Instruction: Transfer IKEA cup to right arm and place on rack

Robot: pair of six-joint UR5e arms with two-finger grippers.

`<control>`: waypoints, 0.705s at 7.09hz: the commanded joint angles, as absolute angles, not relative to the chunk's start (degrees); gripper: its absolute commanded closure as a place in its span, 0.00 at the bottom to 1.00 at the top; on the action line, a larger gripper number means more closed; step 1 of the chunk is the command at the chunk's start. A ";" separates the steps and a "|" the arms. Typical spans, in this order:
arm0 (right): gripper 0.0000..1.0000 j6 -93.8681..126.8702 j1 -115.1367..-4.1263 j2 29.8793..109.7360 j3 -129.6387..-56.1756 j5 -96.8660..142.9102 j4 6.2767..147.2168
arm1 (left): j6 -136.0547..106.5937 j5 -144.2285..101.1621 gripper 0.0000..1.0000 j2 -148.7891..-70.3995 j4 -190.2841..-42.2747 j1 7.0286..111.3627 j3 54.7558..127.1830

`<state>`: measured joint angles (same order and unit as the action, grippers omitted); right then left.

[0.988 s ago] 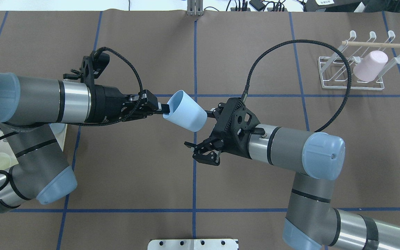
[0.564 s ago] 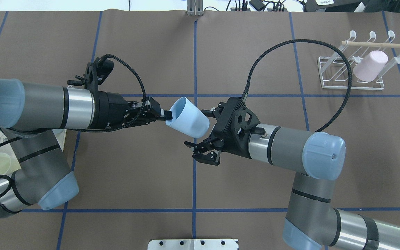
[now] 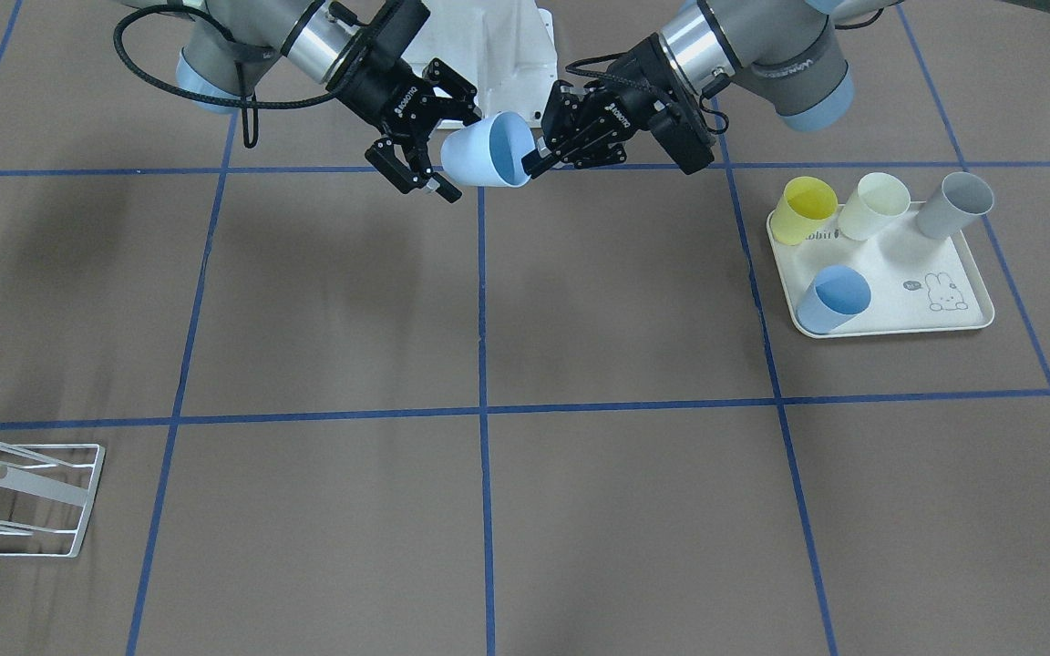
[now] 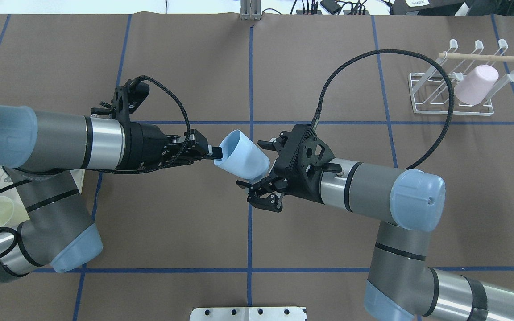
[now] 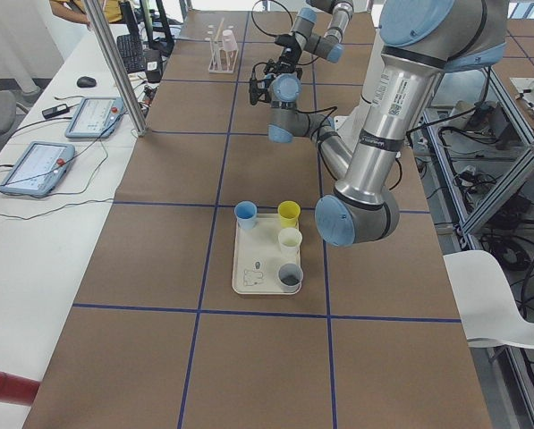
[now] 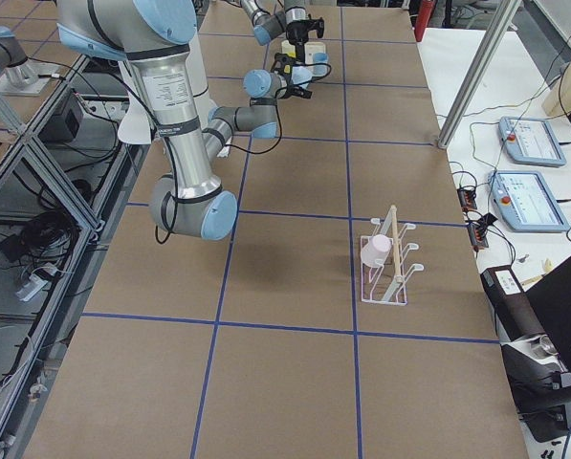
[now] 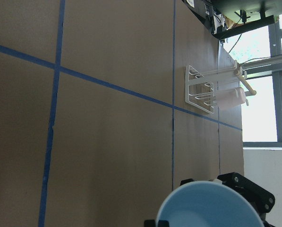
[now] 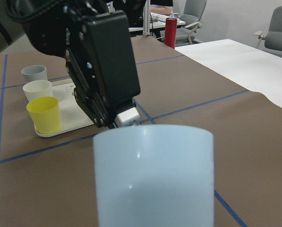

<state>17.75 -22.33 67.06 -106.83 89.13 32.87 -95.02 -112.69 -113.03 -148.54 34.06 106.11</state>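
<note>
Cup [image 4: 241,154] of plain, unmarked pale-blue plastic hangs tilted in mid-air over the middle of the brown table [image 4: 172,214]. Its mouth faces the left gripper [image 4: 216,153], which pinches the rim — one finger inside, one outside. The right gripper [image 4: 253,166] is spread wide, the cup's closed base between its fingers; contact unclear. Both grippers carry white "ROBOTIQ" lettering. Well off to the robot's right, the white wire rack [image 4: 471,56] holds a pink cup [image 4: 475,84]. A cream tray [image 3: 899,264] bears a rabbit drawing — its small lettering unreadable.
</note>
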 commanded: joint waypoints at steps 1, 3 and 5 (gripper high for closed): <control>0.43 17.75 -22.33 67.06 -106.88 89.21 32.87 | -95.01 -112.76 1.00 -113.03 -148.54 34.10 106.35; 0.80 17.75 -22.41 67.15 -107.48 89.12 32.87 | -95.10 -112.85 1.00 -113.03 -148.54 34.10 106.61; 0.82 17.75 -22.50 67.32 -107.67 89.12 32.87 | -94.66 -112.94 0.00 -113.11 -148.54 34.19 107.13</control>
